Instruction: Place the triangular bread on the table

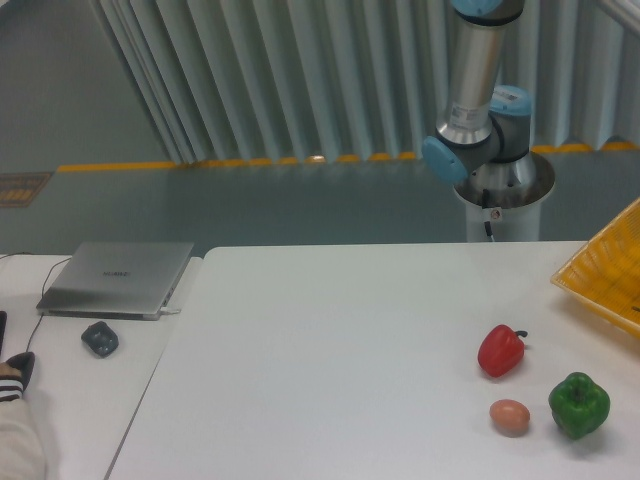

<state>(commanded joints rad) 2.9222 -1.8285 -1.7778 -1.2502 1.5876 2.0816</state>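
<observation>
Arm: the UR5e arm (478,110) rises from its base behind the far edge of the table (330,350), and its upper links run out of the top of the picture.
Gripper: out of frame, so whether it is open or closed, or has hold of anything, cannot be told.
Triangular bread: not seen anywhere in this view; its place cannot be told.
Red pepper: the red pepper (501,350) stands on the table, near the right side.
Egg: a small brown egg (510,416) lies just in front of the red pepper, apart from it.
Green pepper: the green pepper (579,404) sits to the right of the egg, close by but not touching.
Basket: a yellow basket (610,275) is cut off by the right edge, behind and to the right of the red pepper.
Laptop: a closed silver laptop (118,277) lies on the desk to the left of the table.
Dark object: a small dark object (99,338) rests just in front of the laptop.
</observation>
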